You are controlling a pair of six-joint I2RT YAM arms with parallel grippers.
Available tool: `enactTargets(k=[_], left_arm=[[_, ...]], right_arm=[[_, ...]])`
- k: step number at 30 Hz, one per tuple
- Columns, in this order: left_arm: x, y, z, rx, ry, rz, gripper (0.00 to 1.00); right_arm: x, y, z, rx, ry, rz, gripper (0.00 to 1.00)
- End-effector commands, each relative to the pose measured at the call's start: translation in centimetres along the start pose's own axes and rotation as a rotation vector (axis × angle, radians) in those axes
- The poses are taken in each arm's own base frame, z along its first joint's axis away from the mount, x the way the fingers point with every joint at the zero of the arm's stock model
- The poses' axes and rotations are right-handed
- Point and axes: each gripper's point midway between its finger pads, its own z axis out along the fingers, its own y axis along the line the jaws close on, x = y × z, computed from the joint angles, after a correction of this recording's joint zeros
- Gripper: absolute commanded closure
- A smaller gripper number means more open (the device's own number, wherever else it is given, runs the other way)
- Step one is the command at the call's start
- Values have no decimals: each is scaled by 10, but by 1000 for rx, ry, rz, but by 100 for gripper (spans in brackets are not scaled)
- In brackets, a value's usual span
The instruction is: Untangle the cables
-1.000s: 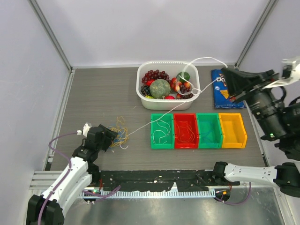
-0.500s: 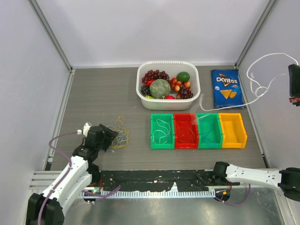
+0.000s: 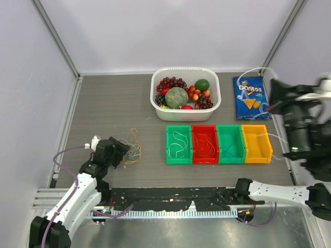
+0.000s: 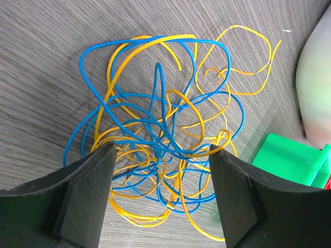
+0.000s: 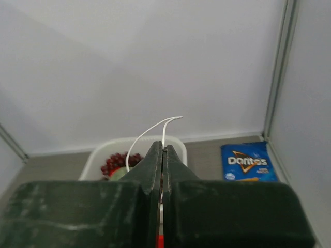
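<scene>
Claws first: my left claw (image 4: 161, 155) is spread wide and sits low over the desk (image 3: 114, 103), with the tangle (image 4: 160, 134) lying between its two fingers. The wrist cam is the good view for this one. It shows blue and yellow loops all knotted through each other, a few yellow ones straying out toward the far side. I can't tell whether the fingers actually touch any wire. From the top cam the same tangle is just a little scribble at the claw's tip, near the left side of the desk and well apart from the bins.

My right claw (image 5: 163, 152) is pressed together and pinching the white cable (image 5: 147, 132). On the wrist cam the wire pokes out from between the fingertips and arcs up, so the pinch is clear. The top cam has that claw raised at the right edge and kind of blurry, so you can't read the grip there. It does show what the wrist cam misses: the white cable loops up over the chip bag (image 3: 250, 95) and trails down past the yellow bin (image 3: 257, 143) toward the desk's right edge.

Only the top cam shows thin loops lying in the green bin (image 3: 168, 144) and red bin (image 3: 195, 144). It also shows the fruit tub (image 3: 186, 70) behind them.
</scene>
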Motion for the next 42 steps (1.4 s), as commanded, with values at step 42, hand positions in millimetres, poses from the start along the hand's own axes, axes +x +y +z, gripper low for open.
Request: enactTargets(k=[42], left_arm=[[3,1,-10,26,18,8,18]], right_arm=[[106,153,89,-255,248,24,99]])
